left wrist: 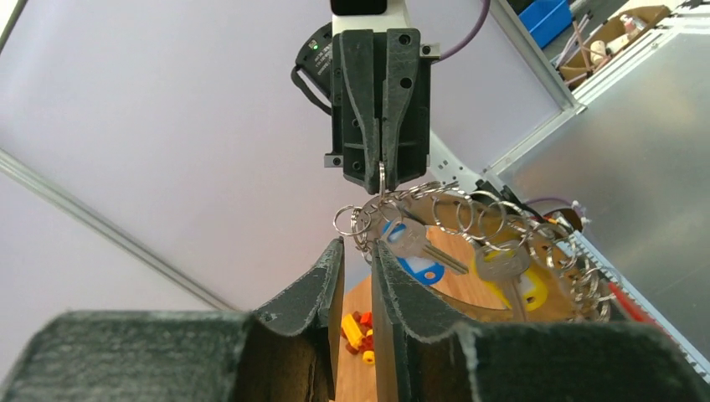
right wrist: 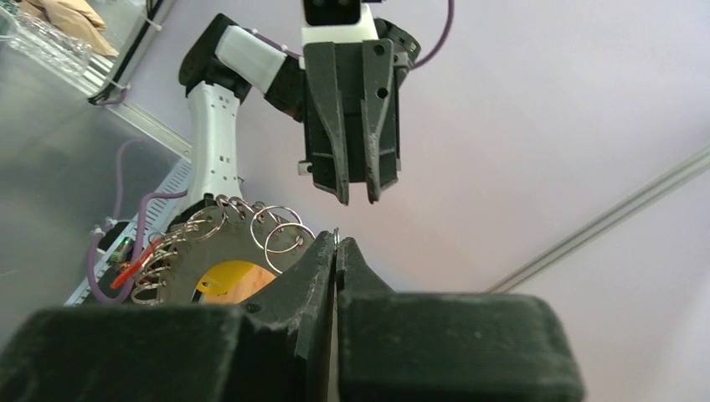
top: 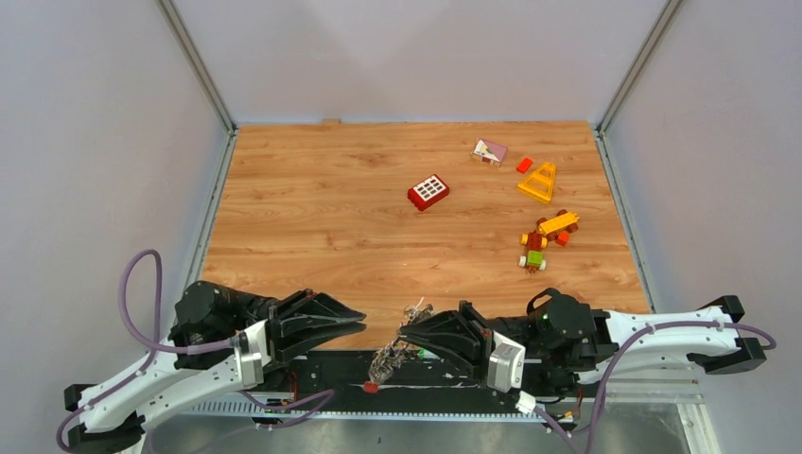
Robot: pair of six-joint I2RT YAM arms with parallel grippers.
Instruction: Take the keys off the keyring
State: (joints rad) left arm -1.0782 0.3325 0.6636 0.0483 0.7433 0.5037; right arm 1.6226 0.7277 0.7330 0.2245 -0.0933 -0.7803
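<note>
"How many grippers?"
"Two: left gripper (top: pixel 362 322), right gripper (top: pixel 402 331). One keyring (top: pixel 392 357); its keys (left wrist: pixel 408 237) are too bunched to count."
"Toys?"
"One red brick (top: pixel 428 192), one yellow triangle (top: pixel 537 183), one pale block (top: pixel 489 152), one small orange brick (top: pixel 524 165), one built-up toy (top: pixel 541 241)."

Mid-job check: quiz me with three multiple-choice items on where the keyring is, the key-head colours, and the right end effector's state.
1. Where is the large grey metal keyring?
A. Flat at the table's far edge
B. Held in the air at the wooden table's near edge
C. On the red brick

2. Which plastic key heads show in the left wrist view?
A. Green and purple
B. A blue key head and a yellow key head
C. Black and white

3. The right end effector is:
A. Wide open
B. Out of view
C. Shut on the keyring

Answers:
1 B, it hangs from the right end effector.
2 B, both heads lie inside the ring.
3 C, its fingers pinch the ring's wire.
</note>
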